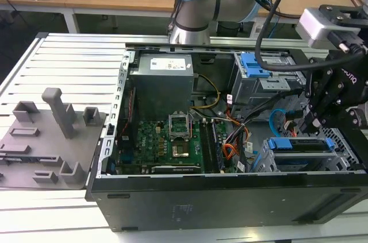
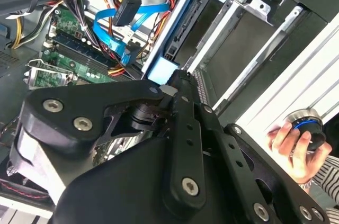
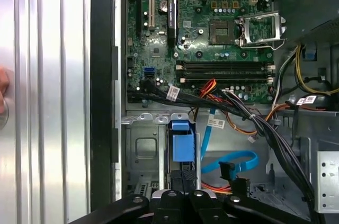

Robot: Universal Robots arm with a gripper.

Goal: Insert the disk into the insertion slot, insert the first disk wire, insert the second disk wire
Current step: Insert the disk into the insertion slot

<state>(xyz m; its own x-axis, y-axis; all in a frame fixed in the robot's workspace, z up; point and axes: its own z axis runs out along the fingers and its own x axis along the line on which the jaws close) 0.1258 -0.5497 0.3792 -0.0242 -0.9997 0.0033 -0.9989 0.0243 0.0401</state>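
While the disk [image 3: 183, 147] sits edge-up in the insertion slot [image 3: 140, 150], gripper [image 3: 183, 175] looks closed at its blue carrier end. Expect dense, rigid, shock-sensitive; hold by carrier rails, not label face or connector.

Smooth blue plastic carrier on the disk [image 1: 302, 144], grey perforated sheet-metal insertion slot [image 1: 348, 146], smooth plastic-sheathed second disk wire [image 3: 233, 159], matt black gripper [image 1: 313, 121], ribbed metal table [image 1: 69, 59]
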